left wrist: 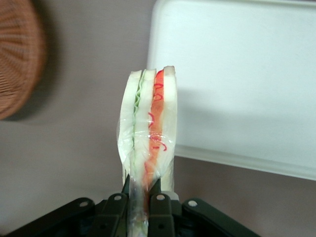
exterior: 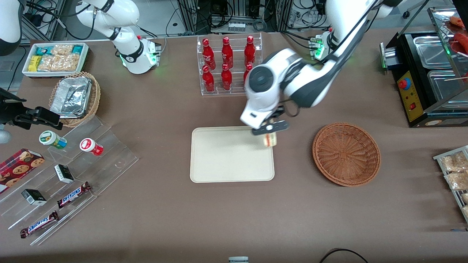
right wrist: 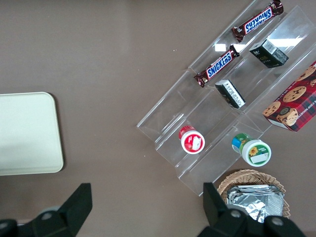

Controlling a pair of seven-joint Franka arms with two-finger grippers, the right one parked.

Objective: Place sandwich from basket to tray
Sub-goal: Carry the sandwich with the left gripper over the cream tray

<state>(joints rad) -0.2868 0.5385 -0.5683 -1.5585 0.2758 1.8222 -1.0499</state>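
My gripper [exterior: 270, 132] pinches the sandwich [left wrist: 148, 128] high above the tray's [exterior: 204, 171] edge nearest the basket [exterior: 346, 153]; I judge it must go further over the tray.

Counted are six red bottles [exterior: 226, 65], two Snickers bars [exterior: 73, 194], one sandwich [exterior: 270, 140] and one tray [exterior: 219, 160].

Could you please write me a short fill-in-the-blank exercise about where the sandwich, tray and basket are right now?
1. The gripper is shut on the ____.
2. The sandwich hangs over the edge of the ____.
3. The basket is ____.
4. The tray holds ____ so far.

Missing words: sandwich; tray; empty; nothing
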